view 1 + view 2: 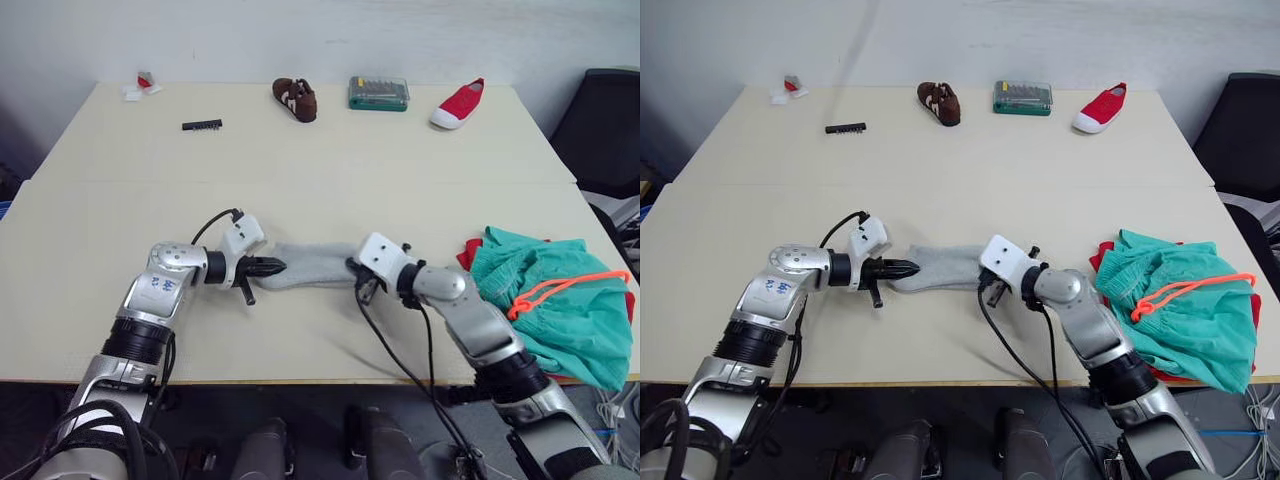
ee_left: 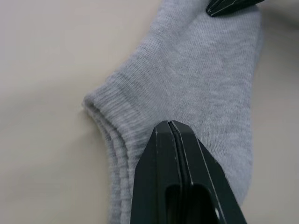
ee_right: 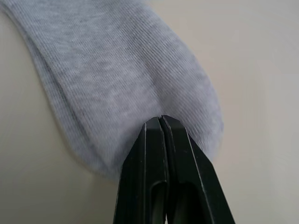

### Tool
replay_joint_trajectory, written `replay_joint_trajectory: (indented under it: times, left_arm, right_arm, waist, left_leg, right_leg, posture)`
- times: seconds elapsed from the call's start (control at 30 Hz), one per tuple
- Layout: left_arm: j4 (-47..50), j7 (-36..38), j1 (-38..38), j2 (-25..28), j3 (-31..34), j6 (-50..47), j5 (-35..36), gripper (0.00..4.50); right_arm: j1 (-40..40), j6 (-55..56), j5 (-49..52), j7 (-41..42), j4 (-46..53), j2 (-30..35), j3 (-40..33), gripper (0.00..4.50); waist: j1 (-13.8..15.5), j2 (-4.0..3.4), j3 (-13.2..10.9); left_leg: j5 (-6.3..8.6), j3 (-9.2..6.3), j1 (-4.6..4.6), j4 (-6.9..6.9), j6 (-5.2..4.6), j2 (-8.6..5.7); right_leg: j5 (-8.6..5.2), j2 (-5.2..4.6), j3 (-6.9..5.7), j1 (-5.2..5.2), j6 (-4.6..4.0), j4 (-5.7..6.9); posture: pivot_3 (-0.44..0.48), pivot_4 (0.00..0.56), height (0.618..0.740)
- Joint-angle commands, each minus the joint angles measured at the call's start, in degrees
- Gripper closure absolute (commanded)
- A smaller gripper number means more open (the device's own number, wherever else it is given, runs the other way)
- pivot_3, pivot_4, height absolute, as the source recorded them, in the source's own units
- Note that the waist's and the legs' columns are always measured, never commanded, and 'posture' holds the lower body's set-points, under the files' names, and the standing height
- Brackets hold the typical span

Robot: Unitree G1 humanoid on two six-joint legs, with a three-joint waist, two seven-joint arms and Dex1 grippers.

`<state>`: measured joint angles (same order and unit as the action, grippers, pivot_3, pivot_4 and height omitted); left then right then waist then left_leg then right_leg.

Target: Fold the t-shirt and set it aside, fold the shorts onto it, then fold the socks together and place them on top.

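Both grippers, left gripper (image 1: 272,267) and right gripper (image 1: 352,266), pinch soft ribbed-knit socks (image 1: 315,263)

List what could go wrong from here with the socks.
1. Both grippers, the left gripper and the right gripper, pinch only the ends of the socks; a hard pull might slip one free.
2. The two layers may slide apart while being folded.
3. The shorts lie bunched, so socks on top may roll off.

I see the socks (image 1: 312,265) between my grippers at mid-table (image 1: 90,240), the shorts (image 1: 560,310) on the t-shirt (image 1: 468,252) to the right.
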<state>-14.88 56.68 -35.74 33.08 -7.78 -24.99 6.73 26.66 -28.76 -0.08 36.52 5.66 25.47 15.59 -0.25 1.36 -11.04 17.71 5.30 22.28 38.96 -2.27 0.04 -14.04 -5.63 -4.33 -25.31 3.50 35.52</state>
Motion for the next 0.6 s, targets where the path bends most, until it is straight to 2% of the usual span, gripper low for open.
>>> replay_joint_trajectory:
  times: [0.03, 0.13, 0.3, 0.4, 0.5, 0.6]
  left_arm:
    - [2.6, 1.3, 0.0, 1.9, 1.6, -1.7, 1.6, 4.49]
    - [2.7, 1.1, -0.9, 2.1, 1.3, -1.2, 1.4, 4.49]
    - [-0.4, 0.3, -1.0, 0.7, -0.1, 1.3, 0.0, 4.49]
    - [-1.1, 0.2, -1.2, 0.3, -0.3, 1.8, -0.2, 4.50]
    - [-1.7, 0.0, -1.4, 0.0, -0.1, 2.2, -0.4, 4.50]
    - [-1.5, -0.2, -0.9, -0.1, 0.0, 2.4, -0.5, 4.50]
  right_arm:
    - [-2.5, -11.5, 11.0, 0.6, 10.1, -2.3, -9.8, 4.47]
    - [-4.5, -26.6, 20.4, -1.3, 18.8, -3.9, -19.3, 4.47]
    - [-11.5, -42.8, 30.2, -3.3, 24.4, -6.0, -27.2, 4.47]
    - [-12.9, -51.3, 35.1, -5.5, 24.3, -11.0, -32.2, 3.88]
    - [-11.9, -56.2, 37.5, -8.0, 22.9, -16.0, -35.5, 2.87]
    - [-8.0, -59.9, 38.3, -11.8, 19.0, -23.7, -40.6, 1.80]
  waist:
    - [0.0, 0.00, 0.0]
    - [0.1, -0.02, 0.0]
    - [0.2, -0.02, 0.0]
    - [0.1, -0.02, 0.0]
    - [0.0, -0.02, 0.0]
    - [-0.1, -0.03, 0.0]
  left_leg:
    - [0.00, -0.01, 0.01, -0.01, 0.01, 0.01]
    - [-0.03, -0.03, 0.13, -0.02, 0.04, 0.05]
    - [0.12, -0.05, 0.12, -0.15, -0.12, 0.07]
    - [0.12, -0.03, 0.12, -0.23, -0.13, 0.06]
    - [0.11, -0.01, 0.08, -0.25, -0.13, 0.06]
    - [0.04, -0.01, 0.03, -0.43, -0.06, 0.06]
  right_leg:
    - [0.00, 0.00, 0.00, -0.02, -0.01, 0.02]
    - [-0.01, 0.01, 0.00, -0.15, -0.02, 0.05]
    - [-0.02, 0.00, 0.00, -0.14, -0.03, -0.08]
    - [-0.02, 0.00, 0.01, -0.16, -0.04, -0.11]
    - [-0.02, 0.00, 0.04, -0.17, -0.04, -0.07]
    - [-0.03, 0.01, 0.04, -0.19, -0.06, -0.08]
  posture:
    - [0.000, 0.150, 0.740]
    - [0.000, 0.150, 0.740]
    - [0.000, 0.150, 0.740]
    - [0.000, 0.150, 0.740]
    - [0.000, 0.150, 0.740]
    - [0.000, 0.150, 0.740]
